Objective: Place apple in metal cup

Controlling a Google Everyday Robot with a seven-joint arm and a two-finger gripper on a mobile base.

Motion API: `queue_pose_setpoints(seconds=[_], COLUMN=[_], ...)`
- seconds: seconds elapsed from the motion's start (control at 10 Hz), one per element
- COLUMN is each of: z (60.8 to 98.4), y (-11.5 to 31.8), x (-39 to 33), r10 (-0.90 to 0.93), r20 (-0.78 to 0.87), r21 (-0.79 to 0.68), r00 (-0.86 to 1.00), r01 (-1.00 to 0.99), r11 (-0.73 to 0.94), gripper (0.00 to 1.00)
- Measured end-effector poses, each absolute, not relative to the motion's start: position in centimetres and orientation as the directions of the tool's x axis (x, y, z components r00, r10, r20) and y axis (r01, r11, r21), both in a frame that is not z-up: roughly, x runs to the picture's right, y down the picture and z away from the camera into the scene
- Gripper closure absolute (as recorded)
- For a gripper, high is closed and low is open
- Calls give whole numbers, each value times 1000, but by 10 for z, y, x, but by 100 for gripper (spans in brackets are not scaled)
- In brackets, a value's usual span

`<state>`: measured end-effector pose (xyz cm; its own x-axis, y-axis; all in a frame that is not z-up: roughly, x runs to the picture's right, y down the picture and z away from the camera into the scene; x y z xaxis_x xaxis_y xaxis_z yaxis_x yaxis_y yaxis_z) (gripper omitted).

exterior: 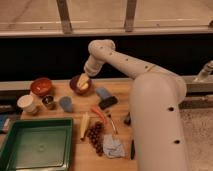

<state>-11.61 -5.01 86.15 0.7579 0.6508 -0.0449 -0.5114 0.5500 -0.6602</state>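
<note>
My gripper (83, 80) hangs at the end of the white arm, tilted down into a dark red bowl (75, 89) at the back of the wooden table. It is open, with its pale fingers right over the bowl. The apple (85, 87) shows as a pale yellow patch in that bowl, just under the fingers and partly hidden by them. The metal cup (48, 102), small and dark, stands to the left, between a white cup (27, 103) and a grey-blue cup (66, 103).
An orange bowl (41, 86) sits at the back left. A green tray (35, 145) fills the front left. Corn cob (85, 125), carrot (98, 114), grapes (95, 137), blue cloth (114, 146), blue sponge (102, 93) and dark tools lie mid-table. My white arm (157, 125) blocks the right.
</note>
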Motion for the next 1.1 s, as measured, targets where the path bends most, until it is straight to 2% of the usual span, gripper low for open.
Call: queue_pose_setpoints(seconds=[0.3, 0.4, 0.8, 1.1], z=[876, 878, 874, 858], y=[-46, -48, -53, -60], x=[-124, -122, -133, -143], r10=[635, 654, 711, 736], r20=[-44, -51, -61, 30], r21=[-657, -609, -240, -93], r00=[771, 755, 700, 677], r01=[-502, -543, -702, -731], r11=[563, 579, 671, 676], gripper=[20, 20, 20, 20])
